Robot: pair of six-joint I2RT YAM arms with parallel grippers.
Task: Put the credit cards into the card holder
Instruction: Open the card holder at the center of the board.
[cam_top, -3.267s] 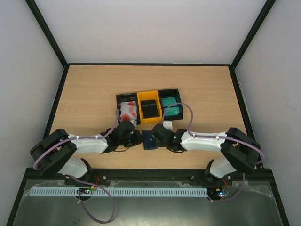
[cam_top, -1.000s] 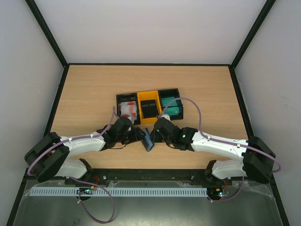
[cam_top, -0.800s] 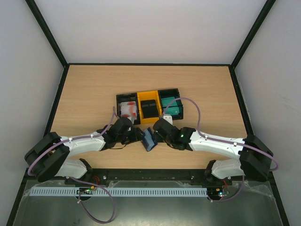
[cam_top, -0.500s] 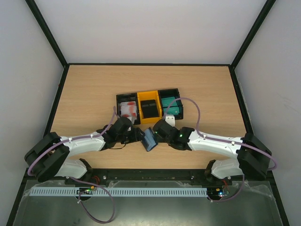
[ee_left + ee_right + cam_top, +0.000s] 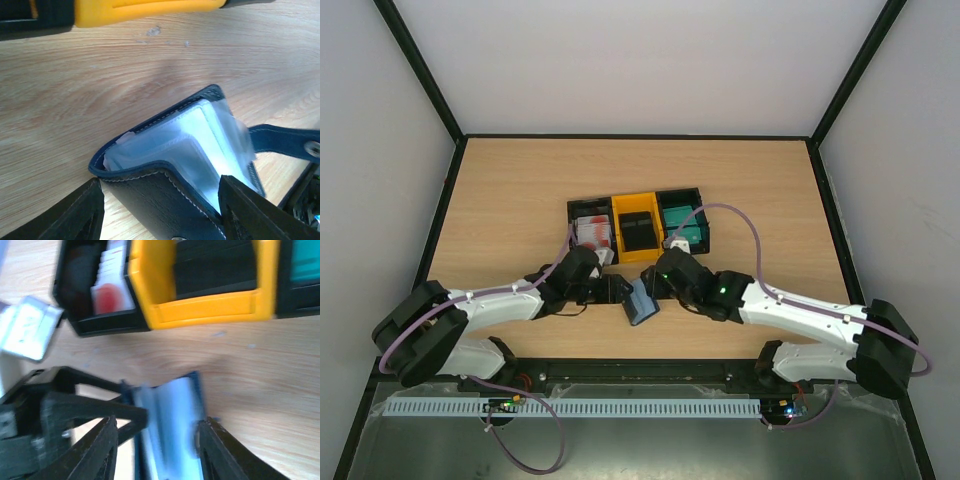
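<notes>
The card holder is open and tilted, right between the tips of my two grippers. It looks light, soft and floppy, so I think it will want to fold shut again. The clear sleeves inside look thin and slippery. The best place to hold it is the dark stitched cover, not those sleeves. My left gripper goes for just that: its fingers are closing on both sides of the near flap. My right gripper has its fingers spread apart over the pale inside of the holder. That picture is blurry, so I cannot be sure if they touch it. The credit cards are not in the holder yet. They sit in bins just past my right fingertips. They look thin, stiff and smooth, so I would pinch one by its edges. My left wrist view shows the sleeves and the snap tab sticking out to the right, which the top view is too far away to show. My right wrist view shows the red-spotted cards in a black bin beside the yellow bin. Only the top view shows both arms meeting.
</notes>
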